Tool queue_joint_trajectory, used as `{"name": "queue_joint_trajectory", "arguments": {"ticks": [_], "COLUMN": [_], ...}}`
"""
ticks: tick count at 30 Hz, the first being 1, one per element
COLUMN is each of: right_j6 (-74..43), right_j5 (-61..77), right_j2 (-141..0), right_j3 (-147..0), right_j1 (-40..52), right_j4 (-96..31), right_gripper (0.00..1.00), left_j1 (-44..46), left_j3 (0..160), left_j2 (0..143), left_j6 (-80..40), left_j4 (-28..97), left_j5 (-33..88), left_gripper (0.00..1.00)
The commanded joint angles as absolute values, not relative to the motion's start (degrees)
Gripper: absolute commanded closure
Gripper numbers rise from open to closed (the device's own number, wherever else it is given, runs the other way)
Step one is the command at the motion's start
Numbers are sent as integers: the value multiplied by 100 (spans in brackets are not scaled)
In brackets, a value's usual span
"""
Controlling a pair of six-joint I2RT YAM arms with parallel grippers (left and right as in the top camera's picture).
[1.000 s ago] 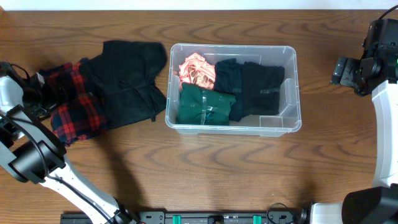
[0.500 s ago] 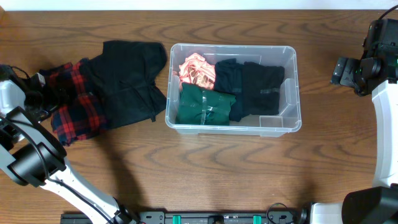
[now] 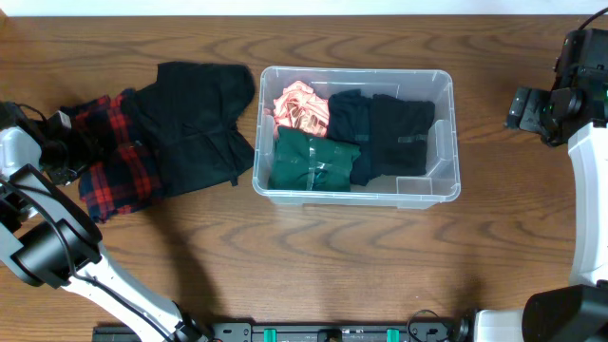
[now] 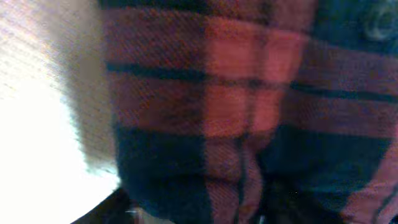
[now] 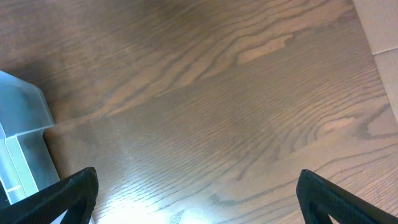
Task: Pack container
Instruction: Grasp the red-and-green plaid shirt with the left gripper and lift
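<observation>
The clear container [image 3: 448, 142] stands mid-table and holds a pink garment [image 3: 298, 106], a green one [image 3: 313, 160] and a dark one [image 3: 388, 133]. To its left lie a black garment [image 3: 195, 123] and a red plaid garment [image 3: 116, 161]. My left gripper [image 3: 59, 150] sits at the plaid garment's left edge. In the left wrist view the plaid cloth [image 4: 249, 93] fills most of the frame, and a fold of it is bunched between the jaws of the left gripper [image 4: 230, 208]. My right gripper [image 3: 521, 107] hovers right of the container, open and holding nothing [image 5: 199, 205].
The container's corner [image 5: 22, 143] shows at the left edge of the right wrist view, over bare wooden table [image 5: 236, 106]. The table's far-right edge [image 5: 379, 37] is near the right arm.
The left jaws have closed in on the plaid cloth. Both arms and all garments stay where they were.
</observation>
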State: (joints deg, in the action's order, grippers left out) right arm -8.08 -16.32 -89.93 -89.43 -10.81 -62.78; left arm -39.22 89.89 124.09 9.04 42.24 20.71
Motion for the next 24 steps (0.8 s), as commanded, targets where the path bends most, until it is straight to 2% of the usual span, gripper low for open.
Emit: {"name": "queue_joint_trajectory", "arguments": {"ticks": [1,6,14,20,24], "right_j6": [-810,-810,-810,-810,-810], "right_j5": [-1693,-1693,-1693,-1691,-1693], "right_j2": [-8941,-8941,-8941,-8941,-8941], "right_j3": [-8917,-8917,-8917,-8917,-8917], "right_j1": [-1118,-1118,-1118,-1118,-1118], "right_j4": [-6281,-6281,-6281,-6281,-6281], "right_gripper": [1,1,1,1,1], "left_j1": [-3769,-3771,-3769,-3758,-3697], "left_j3": [8385,8420,9146,9727,9778], "left_j2": [13310,13308,12914,11990,11220], "left_j6": [1090,1087,762,21,-34], "left_j4": [4403,4456,5002,5113,4967], "left_j5": [1072,1072,1074,1326,1699], "left_gripper": [61,94,94,94,94]}}
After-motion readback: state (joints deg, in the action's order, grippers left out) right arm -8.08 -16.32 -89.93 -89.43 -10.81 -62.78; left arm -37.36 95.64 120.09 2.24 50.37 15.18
